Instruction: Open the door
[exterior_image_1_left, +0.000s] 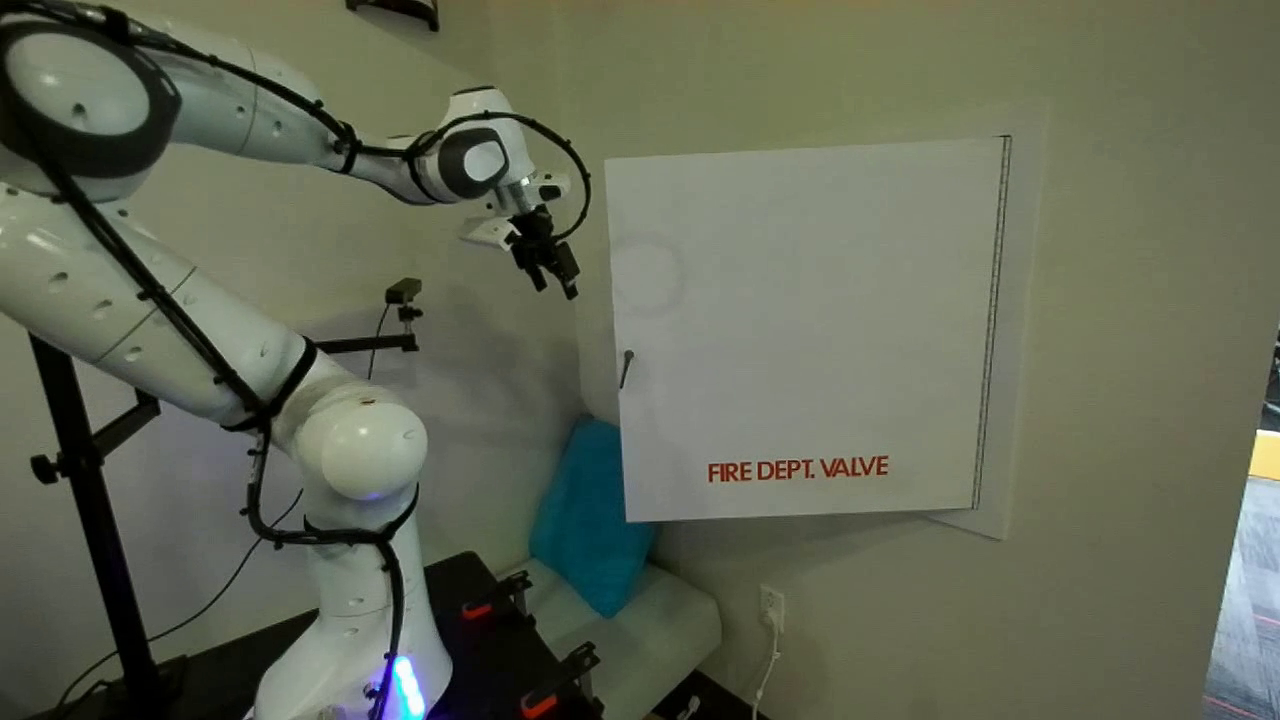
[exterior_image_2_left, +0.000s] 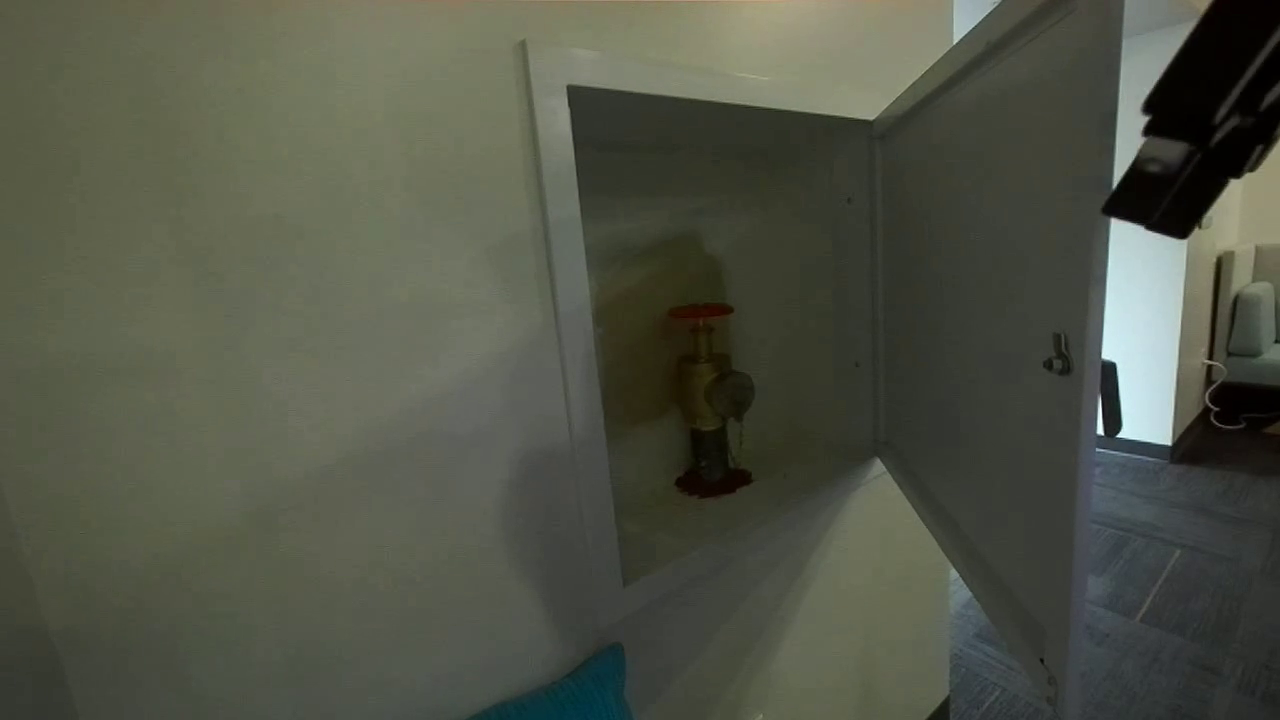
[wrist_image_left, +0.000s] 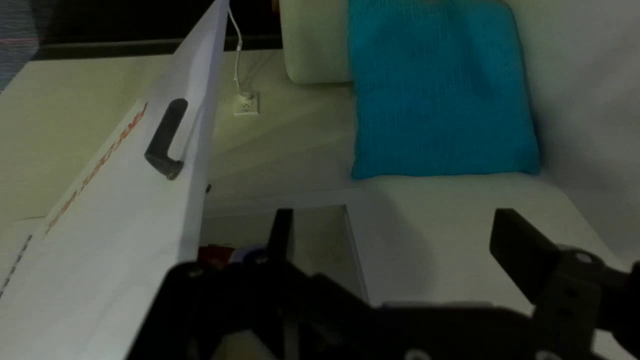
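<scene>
The door (exterior_image_1_left: 800, 320) is a white flat panel with red "FIRE DEPT. VALVE" lettering (exterior_image_1_left: 798, 470). It stands swung wide open from its wall frame (exterior_image_2_left: 558, 250); its inner side (exterior_image_2_left: 990, 250) shows a small latch (exterior_image_2_left: 1058, 358). A dark handle (exterior_image_1_left: 627, 368) sits near its free edge; it also shows in the wrist view (wrist_image_left: 166, 137). My gripper (exterior_image_1_left: 556, 288) is open and empty, above handle height beside the door's free edge, apart from it. In the wrist view the fingers (wrist_image_left: 395, 212) are wide apart, with the door to their left.
Inside the cabinet is a brass valve (exterior_image_2_left: 705, 390) with a red wheel. A blue cushion (wrist_image_left: 440, 90) rests on a pale bench (exterior_image_1_left: 650, 640) below. A wall outlet (exterior_image_1_left: 772, 605) has a white cable. A black stand (exterior_image_1_left: 95, 500) is behind the arm.
</scene>
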